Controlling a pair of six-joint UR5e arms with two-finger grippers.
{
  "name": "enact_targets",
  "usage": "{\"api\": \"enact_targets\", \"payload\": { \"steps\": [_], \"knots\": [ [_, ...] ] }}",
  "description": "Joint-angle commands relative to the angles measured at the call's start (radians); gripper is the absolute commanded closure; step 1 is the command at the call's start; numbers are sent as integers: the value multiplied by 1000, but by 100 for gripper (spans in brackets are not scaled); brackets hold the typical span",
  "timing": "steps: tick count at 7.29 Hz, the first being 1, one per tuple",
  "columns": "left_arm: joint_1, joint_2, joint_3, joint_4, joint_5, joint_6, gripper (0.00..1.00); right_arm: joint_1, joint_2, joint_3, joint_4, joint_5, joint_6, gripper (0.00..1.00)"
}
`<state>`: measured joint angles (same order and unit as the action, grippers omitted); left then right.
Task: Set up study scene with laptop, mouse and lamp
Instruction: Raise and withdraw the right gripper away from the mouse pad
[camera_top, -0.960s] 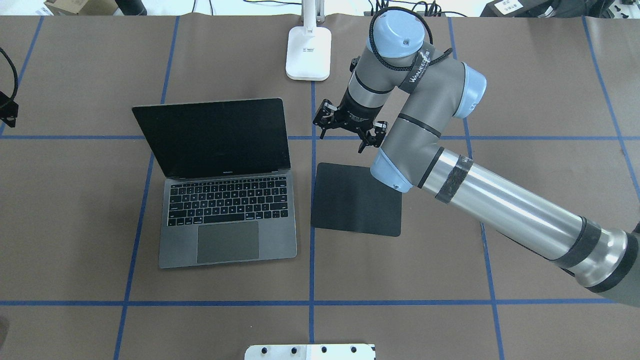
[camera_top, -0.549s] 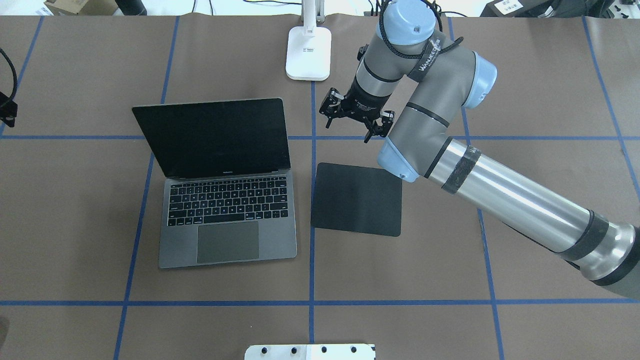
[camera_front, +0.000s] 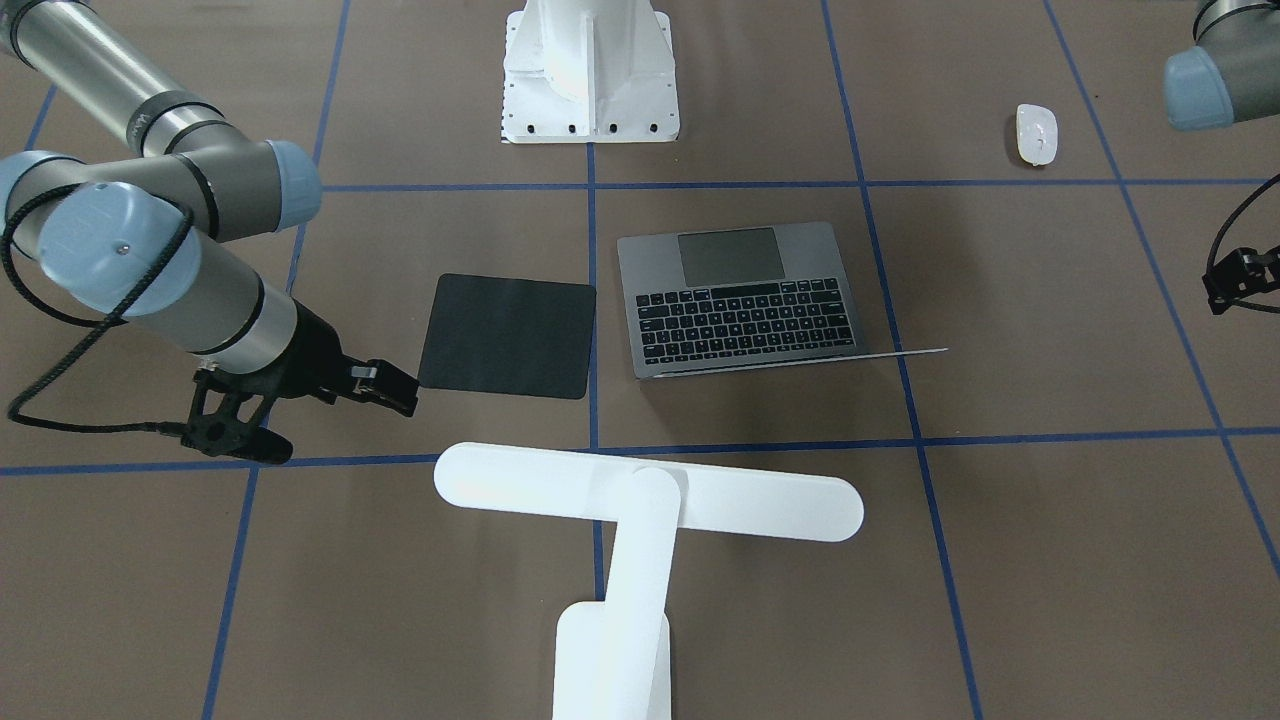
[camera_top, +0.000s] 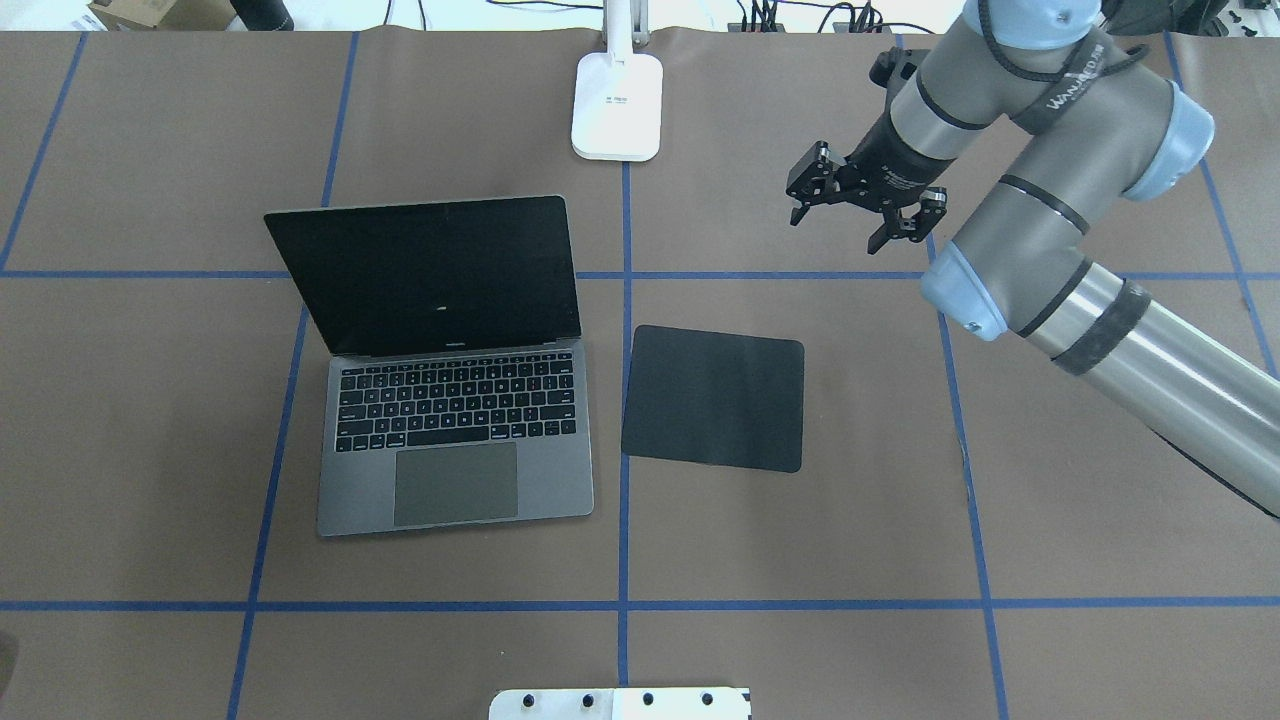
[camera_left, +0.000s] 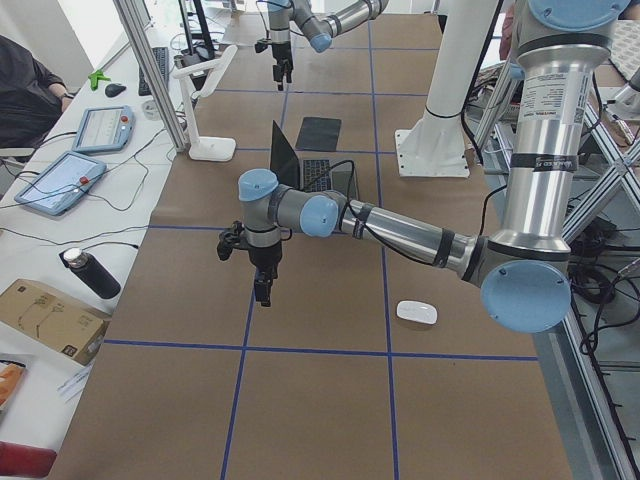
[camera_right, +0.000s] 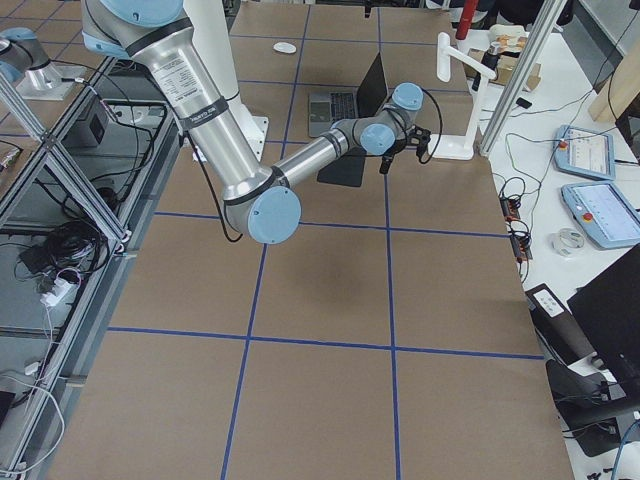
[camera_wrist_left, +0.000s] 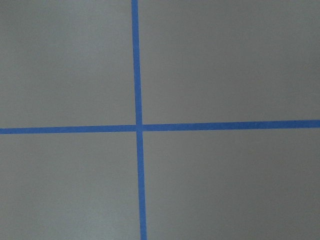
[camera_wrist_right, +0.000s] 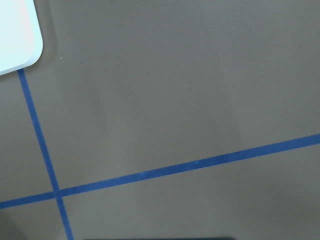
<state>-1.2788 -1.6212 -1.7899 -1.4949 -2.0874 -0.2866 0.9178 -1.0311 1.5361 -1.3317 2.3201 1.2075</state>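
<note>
The laptop (camera_top: 455, 400) stands open on the table's left half, its dark screen tilted back; it also shows in the front view (camera_front: 740, 300). The white mouse (camera_front: 1036, 133) lies alone near the robot's side on its left, out of the overhead view. The white lamp (camera_top: 617, 105) stands at the far edge, its bar head (camera_front: 650, 495) level. My right gripper (camera_top: 838, 228) is open and empty, above bare table, far right of the lamp's base. My left gripper (camera_front: 1238, 280) shows only partly at the front view's edge; it is open.
A flat black pad (camera_top: 713, 398) lies just right of the laptop. The white bolted pedestal (camera_front: 590, 70) stands at the robot's side. Blue tape lines cross the brown table cover. The lamp base's corner (camera_wrist_right: 15, 35) shows in the right wrist view.
My right arm has swung right, away from the pad and lamp base, with the gripper still open. The left gripper has left the overhead view's left edge.
</note>
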Motion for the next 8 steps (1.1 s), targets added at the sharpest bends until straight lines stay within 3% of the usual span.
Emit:
{"api": "enact_targets", "payload": {
  "steps": [1, 2, 4, 8],
  "knots": [
    [1, 111, -119, -8, -57, 27, 0, 21, -102, 85, -47, 7, -98, 0],
    [1, 203, -191, -52, -62, 52, 0, 38, -116, 142, -195, -5, -220, 1],
    [10, 392, -195, -335, -60, 38, 0, 82, -162, 273, -467, -68, -479, 0],
    [25, 518, -195, -508, -141, -38, 0, 218, -433, 421, -488, -59, -812, 0]
  ]
}}
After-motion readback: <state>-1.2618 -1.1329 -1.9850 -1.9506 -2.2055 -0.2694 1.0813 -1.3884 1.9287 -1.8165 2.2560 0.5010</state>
